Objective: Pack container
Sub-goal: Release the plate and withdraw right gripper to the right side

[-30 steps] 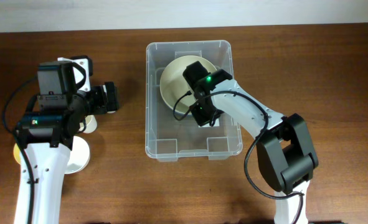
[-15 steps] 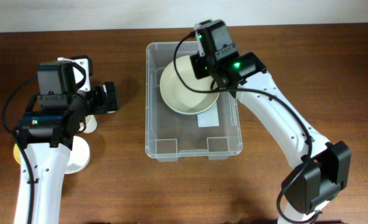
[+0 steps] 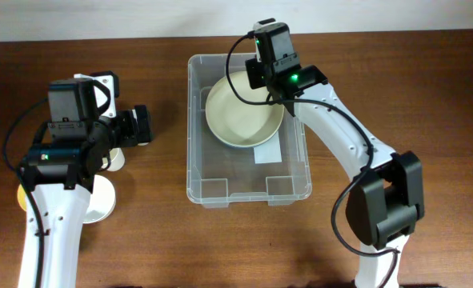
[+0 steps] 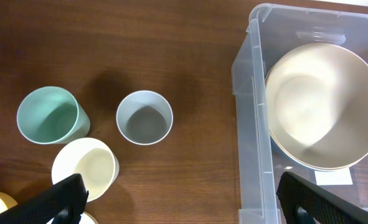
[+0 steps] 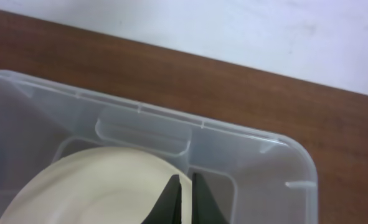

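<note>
The clear plastic container (image 3: 248, 196) stands at the table's middle; it also shows in the left wrist view (image 4: 246, 124) and the right wrist view (image 5: 146, 115). A large cream bowl (image 3: 240, 116) lies in its far half, also seen in the left wrist view (image 4: 320, 106) and the right wrist view (image 5: 96, 186). My right gripper (image 3: 268, 88) is over the container's far right part, its fingers (image 5: 185, 186) shut and empty above the bowl. My left gripper (image 4: 184, 208) is wide open and empty, high above the table left of the container.
Left of the container stand a green cup (image 4: 47, 115), a grey cup (image 4: 144, 117) and a cream cup (image 4: 84, 168). More pale dishes sit under the left arm (image 3: 100, 200). A white label (image 3: 266, 154) lies on the container's base.
The right arm has swung from the container's middle to its far right corner. The bowl, tilted a second ago, now lies flatter in the far half. The left arm has not moved.
</note>
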